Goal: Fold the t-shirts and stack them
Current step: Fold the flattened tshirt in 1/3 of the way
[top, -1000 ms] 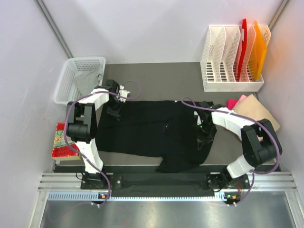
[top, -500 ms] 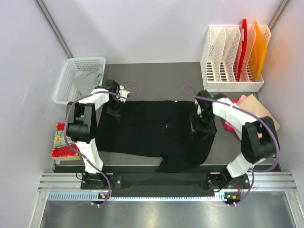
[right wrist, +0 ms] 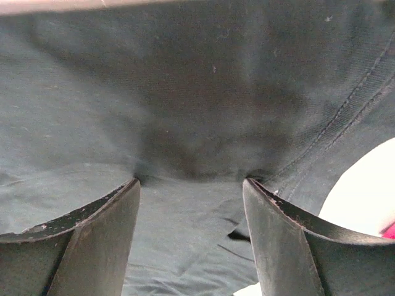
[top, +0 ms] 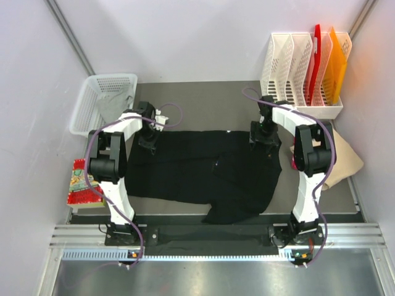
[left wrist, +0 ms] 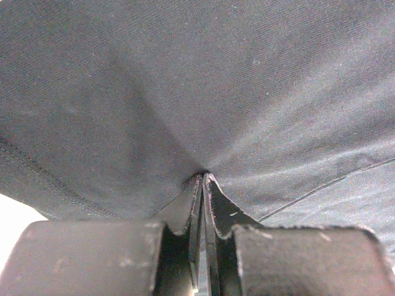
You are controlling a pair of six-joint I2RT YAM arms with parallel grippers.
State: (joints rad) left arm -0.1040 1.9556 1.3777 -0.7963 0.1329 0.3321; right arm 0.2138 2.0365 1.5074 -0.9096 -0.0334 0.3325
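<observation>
A large black t-shirt [top: 197, 169] lies spread across the table, with a flap hanging toward the near edge. My left gripper [top: 148, 140] sits at the shirt's far left corner. In the left wrist view that left gripper [left wrist: 202, 179] is shut, pinching a fold of the black cloth [left wrist: 203, 92]. My right gripper [top: 265, 137] stands at the shirt's far right corner. Seen from the right wrist, the right gripper [right wrist: 191, 184] is open, its fingertips [right wrist: 131, 188] resting on flat black cloth [right wrist: 197, 111]. A grey t-shirt [top: 114, 105] lies in the basket. A tan t-shirt [top: 345, 161] lies at the right; a pink sliver [right wrist: 390, 230] shows.
A white mesh basket [top: 83, 114] stands at the far left. A white file rack [top: 299, 108] with red and orange folders [top: 327, 58] stands at the far right. A red patterned packet [top: 80, 185] lies at the left table edge, beside the left arm.
My right gripper has opened and swung from the shirt's near right side to its far right corner. The left gripper has stayed shut on the cloth in the same place.
</observation>
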